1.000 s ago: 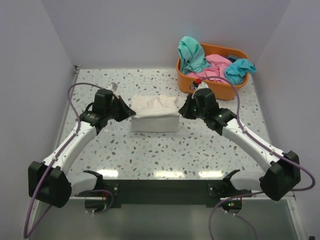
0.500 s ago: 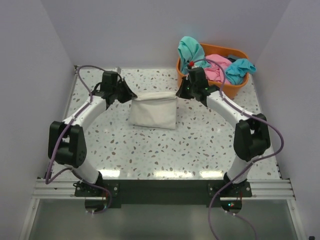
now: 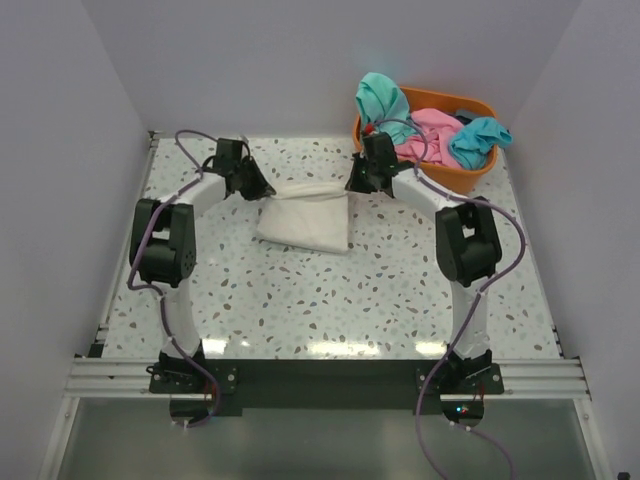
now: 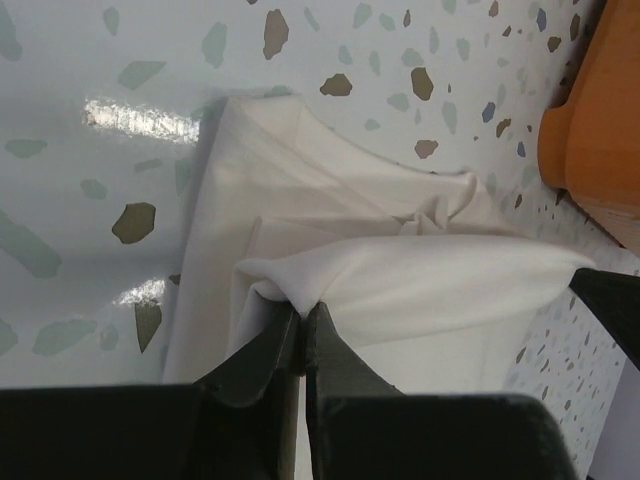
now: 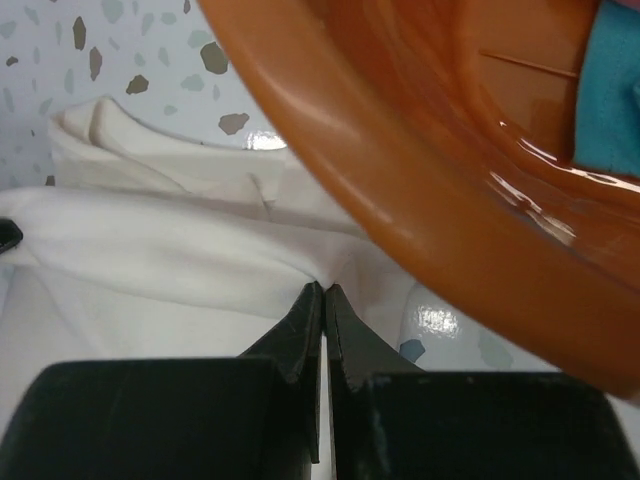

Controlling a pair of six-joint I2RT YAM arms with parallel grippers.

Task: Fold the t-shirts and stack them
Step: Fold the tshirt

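A cream-white t-shirt (image 3: 305,220), folded into a small rectangle, lies on the speckled table at the far middle. No red print shows. My left gripper (image 3: 262,189) is shut on its far left corner (image 4: 300,300). My right gripper (image 3: 350,188) is shut on its far right corner (image 5: 322,282). The far edge of the cloth (image 4: 430,270) is stretched between the two grippers and lifted a little. Teal shirts (image 3: 378,103) and a pink shirt (image 3: 432,132) lie heaped in the orange basket (image 3: 470,178).
The orange basket stands at the far right corner, and its rim (image 5: 420,190) is very close to my right gripper. Grey walls close the table at the back and both sides. Both arms stretch far out over the table.
Both grippers have carried the shirt's edge away from the arm bases toward the back wall. The folded shirt lies about where it was, now slightly skewed between them.
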